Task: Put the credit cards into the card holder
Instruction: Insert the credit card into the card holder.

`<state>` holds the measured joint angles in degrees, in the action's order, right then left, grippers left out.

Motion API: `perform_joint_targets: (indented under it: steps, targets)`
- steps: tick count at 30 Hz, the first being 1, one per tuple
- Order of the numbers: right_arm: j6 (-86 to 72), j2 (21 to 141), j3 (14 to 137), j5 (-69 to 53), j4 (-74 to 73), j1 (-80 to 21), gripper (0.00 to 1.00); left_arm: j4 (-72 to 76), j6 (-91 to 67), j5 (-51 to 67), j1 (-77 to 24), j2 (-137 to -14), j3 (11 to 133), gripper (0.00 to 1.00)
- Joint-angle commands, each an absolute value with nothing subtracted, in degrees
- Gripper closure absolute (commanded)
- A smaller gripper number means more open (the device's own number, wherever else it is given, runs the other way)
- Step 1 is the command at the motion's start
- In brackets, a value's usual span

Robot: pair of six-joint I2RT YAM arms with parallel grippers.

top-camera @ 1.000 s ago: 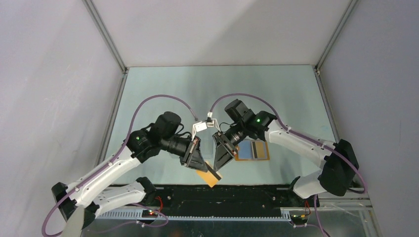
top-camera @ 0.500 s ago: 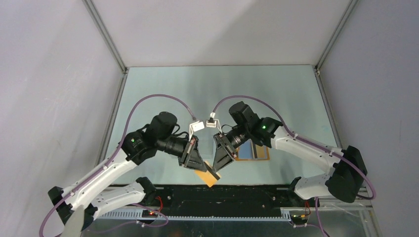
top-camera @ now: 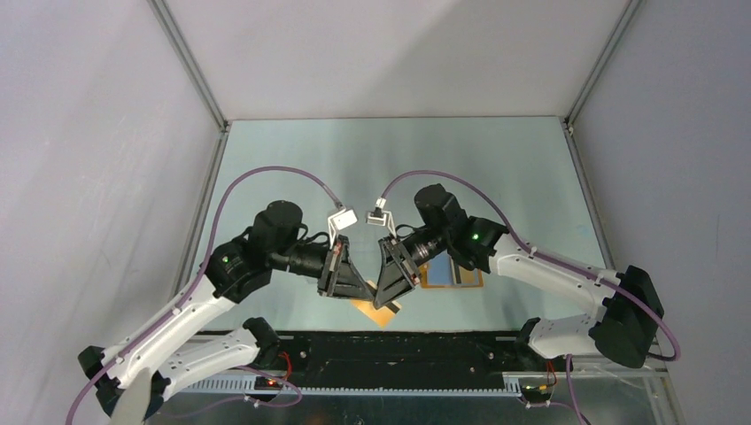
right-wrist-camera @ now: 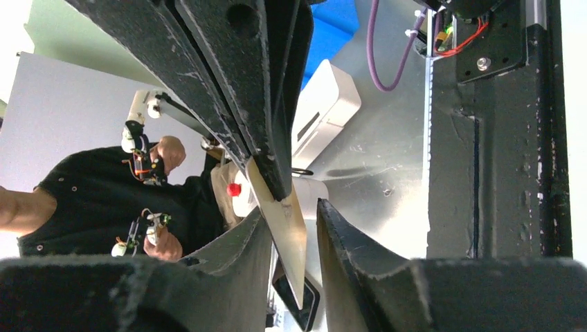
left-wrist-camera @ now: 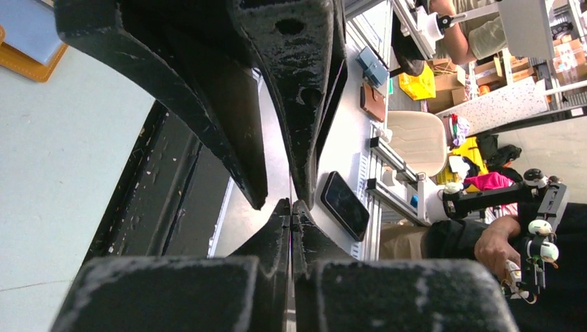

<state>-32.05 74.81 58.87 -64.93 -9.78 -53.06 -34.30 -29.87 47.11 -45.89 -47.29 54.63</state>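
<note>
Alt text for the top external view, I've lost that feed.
Left gripper, shut, holds an orange credit card at the near edge of the table, with the right gripper open around it. The card holder lies open, partly hidden behind the right arm.

Even soft light is filling the top view; left fingers (left-wrist-camera: 297,83) are blurring close-up; glare is burning beyond right fingers (right-wrist-camera: 228,83).

White arms (top-camera: 181,319) carry black joints, purple cables (top-camera: 266,170), green lights (top-camera: 476,236) and scuffed black jaws.
</note>
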Motion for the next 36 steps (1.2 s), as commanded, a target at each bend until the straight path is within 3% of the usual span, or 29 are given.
perform_joint_targets:
  steps: [1, 2, 4, 5, 6, 7, 9, 11, 13, 18, 27, 36]
  targets:
    - [-34.8, 73.8, 58.8, -65.3, -4.7, -53.4, 0.73, -30.2, -31.8, 47.7, -46.3, -46.5, 53.7, 1.00]
    - [-34.8, 73.8, 58.8, -65.3, -4.6, -53.4, 0.77, -30.1, -31.8, 47.7, -46.2, -46.5, 53.5, 1.00]
    - [-34.8, 73.8, 58.8, -65.4, -4.8, -53.3, 0.95, -30.1, -31.8, 47.3, -46.2, -46.4, 52.9, 0.98]
    - [-34.5, 73.9, 58.9, -65.4, -5.1, -53.2, 1.00, -30.1, -31.7, 46.2, -46.2, -46.4, 52.6, 0.87]
    - [-34.1, 74.0, 58.9, -65.2, -6.1, -53.1, 1.00, -30.1, -31.8, 45.3, -46.3, -46.4, 52.5, 0.77]
    - [-33.1, 74.1, 58.8, -65.1, -6.9, -53.0, 1.00, -30.1, -31.8, 42.8, -46.2, -46.2, 52.3, 0.59]
    - [-31.2, 74.0, 58.7, -64.2, -9.9, -52.0, 1.00, -30.1, -32.2, 36.7, -46.2, -45.7, 51.9, 0.42]
    - [-29.6, 73.3, 58.0, -62.2, -13.0, -49.9, 1.00, -30.1, -33.5, 29.7, -46.0, -45.4, 51.5, 0.31]
    - [-28.4, 72.0, 56.2, -60.0, -16.5, -46.5, 1.00, -30.1, -35.1, 21.7, -46.1, -45.7, 51.0, 0.27]
    - [-25.3, 68.1, 50.2, -56.4, -21.3, -30.9, 1.00, -28.1, -40.7, 8.2, -46.1, -49.9, 50.0, 0.26]
    - [-26.6, 63.0, 40.0, -47.4, -17.2, -4.1, 1.00, -22.0, -46.5, 5.5, -50.2, -76.3, 57.0, 0.34]
    - [-30.1, 71.1, 33.0, -42.0, -5.3, 1.5, 1.00, -21.6, -47.6, 3.5, -54.1, -100.7, 71.4, 0.49]
